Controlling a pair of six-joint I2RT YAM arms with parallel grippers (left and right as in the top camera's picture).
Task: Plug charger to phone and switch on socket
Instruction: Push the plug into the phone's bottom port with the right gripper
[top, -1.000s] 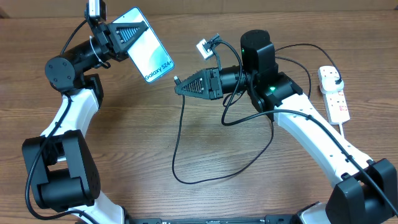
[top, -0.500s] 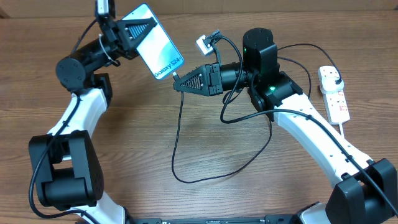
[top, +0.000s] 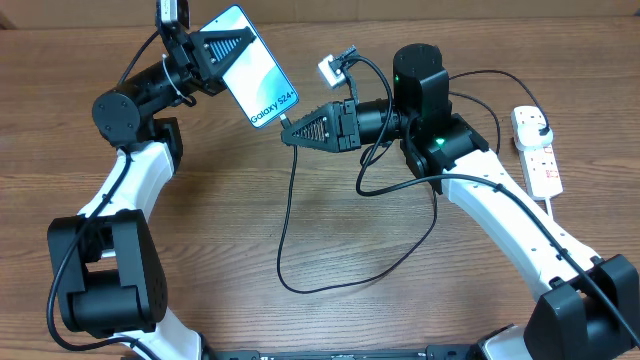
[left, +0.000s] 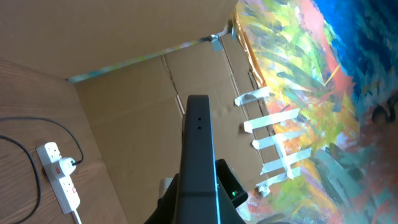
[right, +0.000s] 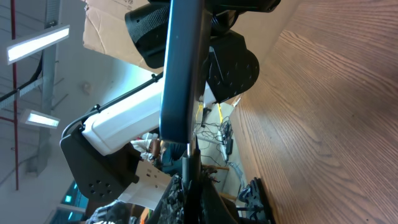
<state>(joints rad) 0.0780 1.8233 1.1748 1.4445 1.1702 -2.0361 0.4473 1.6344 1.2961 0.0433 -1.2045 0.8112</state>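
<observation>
My left gripper (top: 235, 45) is shut on the upper end of the phone (top: 250, 70) and holds it tilted above the table, lit light-blue screen up. The phone shows edge-on in the left wrist view (left: 199, 155) and in the right wrist view (right: 183, 68). My right gripper (top: 291, 135) is shut on the charger's connector tip (right: 189, 155), which touches the phone's lower edge; how deep it sits I cannot tell. The black charger cable (top: 283, 230) loops over the table to its black plug (top: 540, 124) in the white socket (top: 540, 160) at the far right.
A thick white cord (top: 556, 212) runs from the socket toward the front right edge. The socket (left: 61, 177) lies on the wooden table, well forward of its back edge. Slack cable curls under and around the right arm.
The left gripper has carried the phone right and slightly up, toward the right gripper. The connector tip, apart from the phone a second ago, now meets its lower edge.
</observation>
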